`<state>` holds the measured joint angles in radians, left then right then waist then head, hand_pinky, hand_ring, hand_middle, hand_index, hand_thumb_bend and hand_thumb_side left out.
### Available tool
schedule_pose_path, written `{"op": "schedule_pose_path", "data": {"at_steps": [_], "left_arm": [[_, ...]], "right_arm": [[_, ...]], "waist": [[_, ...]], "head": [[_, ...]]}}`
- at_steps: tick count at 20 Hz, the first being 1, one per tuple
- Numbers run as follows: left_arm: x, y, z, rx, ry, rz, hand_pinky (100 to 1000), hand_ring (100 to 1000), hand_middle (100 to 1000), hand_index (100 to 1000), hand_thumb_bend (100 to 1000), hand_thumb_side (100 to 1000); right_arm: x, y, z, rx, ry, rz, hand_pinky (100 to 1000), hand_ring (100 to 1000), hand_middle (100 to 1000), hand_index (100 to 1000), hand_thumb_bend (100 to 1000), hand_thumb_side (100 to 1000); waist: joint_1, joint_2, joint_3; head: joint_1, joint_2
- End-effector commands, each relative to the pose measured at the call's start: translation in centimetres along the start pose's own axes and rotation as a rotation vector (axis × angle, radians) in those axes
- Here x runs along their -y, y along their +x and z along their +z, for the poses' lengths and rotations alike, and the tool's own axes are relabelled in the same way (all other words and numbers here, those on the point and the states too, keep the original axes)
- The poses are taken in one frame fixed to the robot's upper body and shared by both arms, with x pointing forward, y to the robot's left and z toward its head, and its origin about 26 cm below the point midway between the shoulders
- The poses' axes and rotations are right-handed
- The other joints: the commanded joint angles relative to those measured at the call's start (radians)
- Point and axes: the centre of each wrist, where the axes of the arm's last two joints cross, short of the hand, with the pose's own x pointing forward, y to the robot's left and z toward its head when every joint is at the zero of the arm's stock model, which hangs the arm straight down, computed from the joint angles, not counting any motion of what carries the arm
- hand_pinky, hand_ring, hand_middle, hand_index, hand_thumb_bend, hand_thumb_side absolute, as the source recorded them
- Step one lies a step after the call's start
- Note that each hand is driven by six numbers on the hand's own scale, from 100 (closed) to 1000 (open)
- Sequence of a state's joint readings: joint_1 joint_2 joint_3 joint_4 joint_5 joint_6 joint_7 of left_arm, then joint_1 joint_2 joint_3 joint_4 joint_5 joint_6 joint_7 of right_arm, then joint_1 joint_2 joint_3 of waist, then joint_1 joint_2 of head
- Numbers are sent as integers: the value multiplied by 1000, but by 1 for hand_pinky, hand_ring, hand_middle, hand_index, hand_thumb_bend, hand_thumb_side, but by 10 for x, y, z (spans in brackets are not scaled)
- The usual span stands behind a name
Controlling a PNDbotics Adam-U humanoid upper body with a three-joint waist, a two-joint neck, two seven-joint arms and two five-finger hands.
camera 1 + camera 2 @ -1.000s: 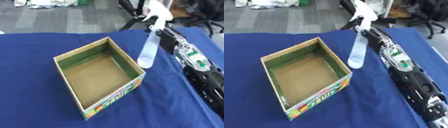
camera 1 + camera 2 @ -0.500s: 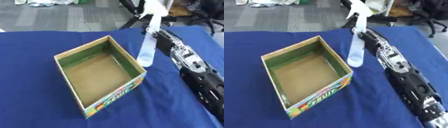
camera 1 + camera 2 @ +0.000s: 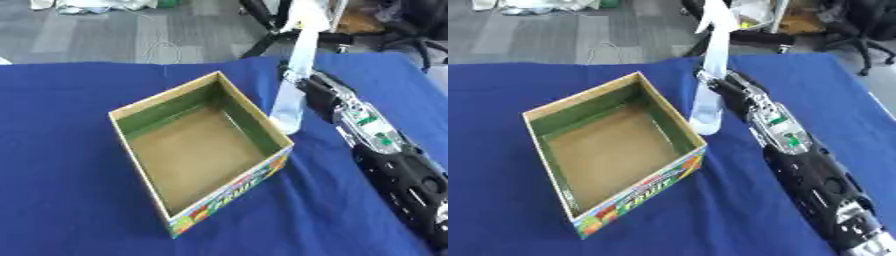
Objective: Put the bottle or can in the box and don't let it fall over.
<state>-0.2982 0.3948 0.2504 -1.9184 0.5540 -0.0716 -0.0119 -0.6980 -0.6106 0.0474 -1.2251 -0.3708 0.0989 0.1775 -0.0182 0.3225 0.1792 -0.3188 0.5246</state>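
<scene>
1. I see my right hand (image 3: pixel 306 85) at the box's two o'clock, right of the bottle (image 3: pixel 293 85); its fingers reach across the bottle.
2. The pale, tall bottle is tilted, its base just beside the box's (image 3: pixel 203 155) right wall, outside it, over the blue table (image 3: pixel 61 150).
3. The open cardboard box holds nothing.
4. My left hand shows nowhere.

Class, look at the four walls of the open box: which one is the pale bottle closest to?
The wall on the robot's right, green inside. The bottle hangs just outside it, beside the right arm; the other three walls lie farther off.
</scene>
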Motion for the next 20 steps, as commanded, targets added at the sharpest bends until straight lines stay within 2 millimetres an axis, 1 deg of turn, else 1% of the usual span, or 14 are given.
{"op": "schedule_pose_path", "data": {"at_steps": [1, 6, 7, 8, 11, 14, 20], "left_arm": [[1, 9, -5, 29, -21, -14, 934, 1000, 1000, 811, 345, 674], [1, 9, -5, 28, -23, -14, 935, 1000, 1000, 811, 343, 675], [1, 9, -5, 27, -23, -14, 935, 1000, 1000, 811, 343, 675], [1, 9, -5, 27, -23, -14, 935, 1000, 1000, 811, 342, 675], [1, 9, -5, 28, -24, -14, 935, 1000, 1000, 811, 341, 674], [1, 9, -5, 28, -24, -13, 936, 1000, 1000, 811, 341, 674], [2, 9, -5, 30, -27, -8, 936, 1000, 1000, 811, 339, 674]], "right_arm": [[2, -2, 0, -22, -8, 17, 1000, 1000, 1000, 953, 100, 476], [0, -8, 0, -49, -24, 0, 1000, 1000, 1000, 928, 100, 452], [0, -9, 0, -53, -31, -4, 1000, 1000, 1000, 911, 100, 424], [0, -9, 0, -57, -40, -8, 1000, 1000, 1000, 905, 100, 423], [1, -10, 1, -64, -80, -20, 1000, 1000, 1000, 847, 100, 420], [2, -11, 1, -63, -129, -28, 1000, 1000, 1000, 759, 100, 419], [1, -15, 0, -68, -210, -46, 1000, 1000, 1000, 636, 100, 416]], "waist": [[5, -14, 1], [5, -13, -1], [5, -13, -1], [5, -13, -1], [6, -13, -1], [6, -13, 0], [6, -11, 4]], "head": [[1, -12], [1, -12], [1, -12], [1, -11], [2, -13], [1, -15], [-2, -16]]}}
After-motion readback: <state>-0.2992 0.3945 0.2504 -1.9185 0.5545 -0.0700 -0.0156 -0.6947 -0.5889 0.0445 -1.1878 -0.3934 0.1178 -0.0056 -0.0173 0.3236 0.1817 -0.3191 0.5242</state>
